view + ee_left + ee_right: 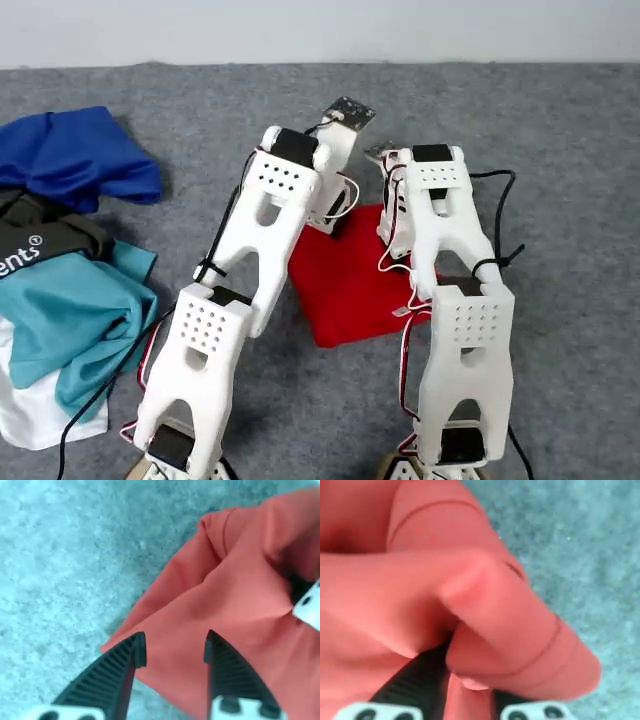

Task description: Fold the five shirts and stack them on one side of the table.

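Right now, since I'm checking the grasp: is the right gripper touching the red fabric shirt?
Touching. The right wrist view shows a bunched fold of the red fabric shirt pinched between the black fingers of the right gripper.

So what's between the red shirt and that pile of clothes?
Between red shirt and pile, the high view shows bare grey carpet, with a white arm crossing above it.

White plastic left arm [235, 275] and right arm [465, 240], hole-grid panels on lower links. Black, red and white cables [497, 262] at joints. Left tool [174, 647]: black ribbed fingers [120, 665], white screw-holed base.
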Controlling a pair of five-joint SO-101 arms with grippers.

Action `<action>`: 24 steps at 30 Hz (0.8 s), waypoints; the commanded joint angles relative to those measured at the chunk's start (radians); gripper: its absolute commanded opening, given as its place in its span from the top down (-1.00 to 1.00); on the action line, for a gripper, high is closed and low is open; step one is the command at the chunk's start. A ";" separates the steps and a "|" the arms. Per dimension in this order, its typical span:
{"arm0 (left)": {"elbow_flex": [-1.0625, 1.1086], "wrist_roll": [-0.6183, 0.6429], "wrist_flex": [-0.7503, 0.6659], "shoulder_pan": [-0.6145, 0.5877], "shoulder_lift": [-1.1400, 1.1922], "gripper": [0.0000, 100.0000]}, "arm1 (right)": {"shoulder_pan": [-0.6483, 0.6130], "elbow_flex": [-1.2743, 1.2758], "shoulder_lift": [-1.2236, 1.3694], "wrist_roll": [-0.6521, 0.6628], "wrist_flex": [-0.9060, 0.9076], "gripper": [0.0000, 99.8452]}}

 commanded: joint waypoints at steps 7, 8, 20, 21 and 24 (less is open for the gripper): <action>-0.127 0.002 0.021 -0.155 -0.006 0.62 | 0.162 -0.170 -0.027 -0.092 -0.036 0.98; -0.127 0.002 0.021 -0.169 -0.006 0.62 | 0.196 -0.192 -0.027 -0.112 -0.036 0.98; -0.125 0.002 0.021 -0.164 -0.006 0.62 | 0.463 -0.290 -0.004 -0.430 -0.145 0.98; -0.125 0.002 0.021 -0.163 -0.006 0.62 | 0.493 -0.290 -0.004 -0.465 -0.154 0.98; -0.125 0.002 0.021 -0.163 -0.006 0.62 | 0.595 -0.290 0.002 -0.551 -0.168 0.98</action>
